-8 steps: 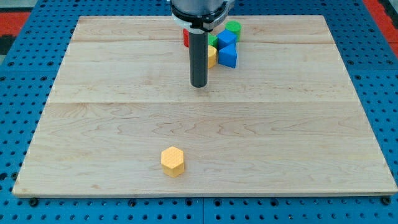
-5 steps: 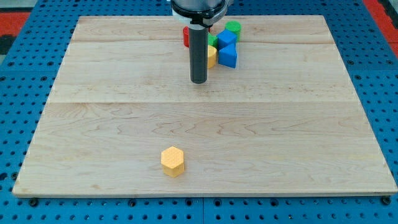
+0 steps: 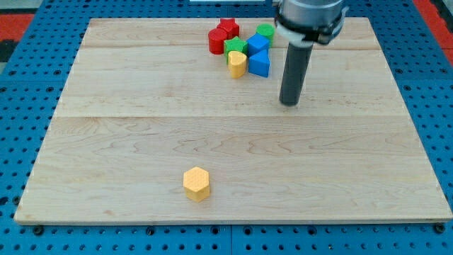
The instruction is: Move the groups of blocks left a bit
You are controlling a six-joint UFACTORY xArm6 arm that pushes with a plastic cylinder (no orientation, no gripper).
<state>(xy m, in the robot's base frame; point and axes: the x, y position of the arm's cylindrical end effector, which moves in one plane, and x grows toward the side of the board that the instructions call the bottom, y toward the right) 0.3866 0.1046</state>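
Near the view's top of the wooden worktop (image 3: 141, 142), red (image 3: 216, 41), green (image 3: 235, 47), blue (image 3: 259, 64) and yellow (image 3: 237, 64) blocks are sitting clustered. Rod's tip (image 3: 289, 103) is moving right of them, apart. No claw is showing. Orange hexagonal block (image 3: 197, 183) is lying alone below.

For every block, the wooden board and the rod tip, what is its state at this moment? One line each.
My tip: on the board, to the view's right of and below the cluster, touching no block.
Red blocks: cluster's left and top.
Green blocks: inside the cluster and at its top right.
Blue blocks: cluster's right side.
Yellow block: cluster's lower edge.
Orange hexagonal block: alone near the view's bottom.
Wooden board: flat.
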